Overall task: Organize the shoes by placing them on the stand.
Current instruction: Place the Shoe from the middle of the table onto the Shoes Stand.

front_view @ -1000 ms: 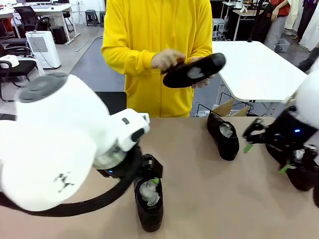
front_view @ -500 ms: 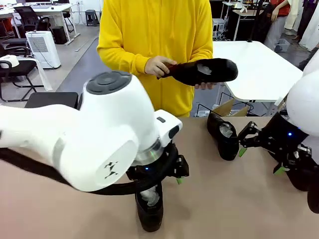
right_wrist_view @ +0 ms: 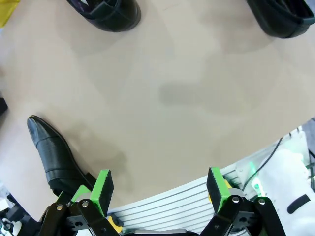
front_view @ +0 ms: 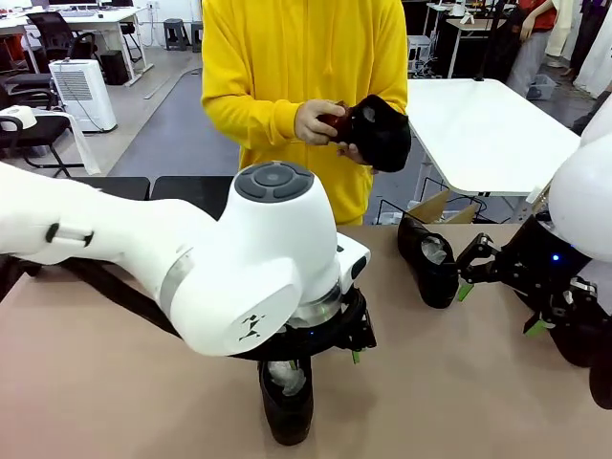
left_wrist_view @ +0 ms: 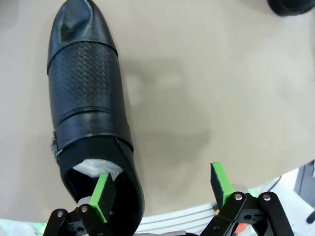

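Free tabletop [front_view: 430,382] is left between the near shoe [front_view: 287,406] and the farther shoe [front_view: 432,263] at the right, while the middle is blocked by the bulky left arm [front_view: 239,268] and the right edge by a third shoe [front_view: 581,352].

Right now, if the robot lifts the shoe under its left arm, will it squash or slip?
Probably keeps shape: the shoe looks like stiff leather, with paper stuffing in its opening. Its glossy toe may be slippery. Long and low, it seems unlikely to roll.
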Controlling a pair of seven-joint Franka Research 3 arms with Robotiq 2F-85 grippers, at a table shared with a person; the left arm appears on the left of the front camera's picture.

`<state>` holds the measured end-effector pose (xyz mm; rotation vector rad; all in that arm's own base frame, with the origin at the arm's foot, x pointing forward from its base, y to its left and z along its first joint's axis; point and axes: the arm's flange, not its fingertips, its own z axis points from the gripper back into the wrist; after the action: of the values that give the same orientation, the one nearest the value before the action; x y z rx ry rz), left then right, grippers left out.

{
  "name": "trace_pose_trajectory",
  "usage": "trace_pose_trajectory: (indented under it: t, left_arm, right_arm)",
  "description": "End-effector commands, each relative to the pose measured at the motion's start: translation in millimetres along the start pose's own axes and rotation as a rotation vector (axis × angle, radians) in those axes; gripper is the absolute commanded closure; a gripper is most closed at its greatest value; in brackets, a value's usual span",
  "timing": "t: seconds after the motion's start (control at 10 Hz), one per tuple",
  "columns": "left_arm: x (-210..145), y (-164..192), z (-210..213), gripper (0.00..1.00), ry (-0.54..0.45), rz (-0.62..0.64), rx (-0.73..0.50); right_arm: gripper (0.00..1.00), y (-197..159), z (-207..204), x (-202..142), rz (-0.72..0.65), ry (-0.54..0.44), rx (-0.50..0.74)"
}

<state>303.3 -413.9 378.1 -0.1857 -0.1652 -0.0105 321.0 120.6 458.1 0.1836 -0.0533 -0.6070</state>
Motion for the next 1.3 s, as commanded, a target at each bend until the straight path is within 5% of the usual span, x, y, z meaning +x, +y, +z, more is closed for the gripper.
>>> trace_pose_trajectory:
  t: [0.0,0.6,1.2]
  left_arm:
    - [6,-16,-11,0.00,-0.052,0.050,0.012]
    - [12,-12,-41,0.00,-0.062,0.075,0.079]
    - [10,-5,-45,1.00,-0.016,0.040,0.128]
  right_arm:
    - [0.00,3,-1,2,0.002,0.000,0.026]
    - [0.00,3,-1,2,0.002,0.000,0.026]
    - [0.00,3,-1,2,0.002,0.000,0.026]
